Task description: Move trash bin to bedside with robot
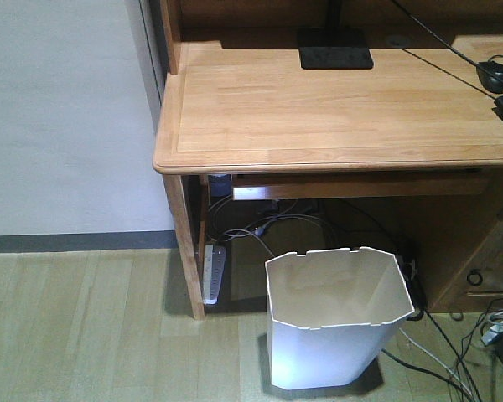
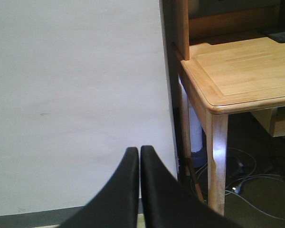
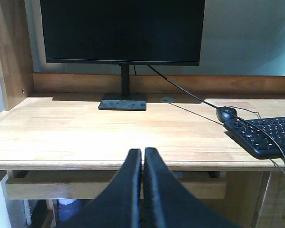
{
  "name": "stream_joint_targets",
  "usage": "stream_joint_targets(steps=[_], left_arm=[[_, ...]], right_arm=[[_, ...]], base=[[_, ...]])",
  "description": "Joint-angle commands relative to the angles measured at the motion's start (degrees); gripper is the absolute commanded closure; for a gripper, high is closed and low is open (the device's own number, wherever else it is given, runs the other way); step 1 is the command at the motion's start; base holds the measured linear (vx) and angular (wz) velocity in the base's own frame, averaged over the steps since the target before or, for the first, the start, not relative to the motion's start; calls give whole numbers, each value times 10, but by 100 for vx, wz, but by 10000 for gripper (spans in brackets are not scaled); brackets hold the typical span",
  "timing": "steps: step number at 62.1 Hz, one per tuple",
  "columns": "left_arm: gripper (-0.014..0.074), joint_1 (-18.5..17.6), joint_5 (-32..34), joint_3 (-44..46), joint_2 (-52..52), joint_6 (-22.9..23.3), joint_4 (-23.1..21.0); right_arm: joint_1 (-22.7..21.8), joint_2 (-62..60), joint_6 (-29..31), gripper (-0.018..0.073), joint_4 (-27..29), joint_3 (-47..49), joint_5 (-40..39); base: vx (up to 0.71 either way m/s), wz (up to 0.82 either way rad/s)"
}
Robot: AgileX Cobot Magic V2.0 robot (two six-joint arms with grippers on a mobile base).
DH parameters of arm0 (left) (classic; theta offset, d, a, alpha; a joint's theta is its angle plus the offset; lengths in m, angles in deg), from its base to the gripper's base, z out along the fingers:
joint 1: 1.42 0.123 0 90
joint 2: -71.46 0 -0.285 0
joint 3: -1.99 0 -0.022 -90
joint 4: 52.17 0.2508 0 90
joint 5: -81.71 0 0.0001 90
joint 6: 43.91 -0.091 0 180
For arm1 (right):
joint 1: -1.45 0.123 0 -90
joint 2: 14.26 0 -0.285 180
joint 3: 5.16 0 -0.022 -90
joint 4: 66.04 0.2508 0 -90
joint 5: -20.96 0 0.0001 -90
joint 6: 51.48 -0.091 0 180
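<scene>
The white trash bin [image 1: 335, 322] stands on the wooden floor in front of the desk, under its front edge, in the front-facing view. Its notched rim is open and the inside looks bare. Neither arm shows in that view. In the left wrist view my left gripper [image 2: 139, 151] is shut, with nothing between its fingers, facing a white wall beside the desk's left corner. In the right wrist view my right gripper [image 3: 143, 152] is shut and holds nothing, level with the desk's front edge. The bedside is out of view.
A light wooden desk [image 1: 318, 109] carries a monitor [image 3: 121, 31] on a black stand, a mouse [image 3: 226, 114] and a keyboard [image 3: 266, 135]. Cables and a power strip [image 1: 215, 272] lie under the desk. A desk leg [image 2: 216, 161] stands near the left gripper.
</scene>
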Motion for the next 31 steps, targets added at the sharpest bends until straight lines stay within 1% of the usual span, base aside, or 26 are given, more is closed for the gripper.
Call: stream_joint_targets(steps=[1,31], left_arm=[[602,-4,42,-17,6,5,-2],[602,-4,42,-17,6,5,-2]], right_arm=[[-3,-7,0,570,-5,-10,-42],[-3,-7,0,570,-5,-10,-42]], base=[[0,0],[0,0]])
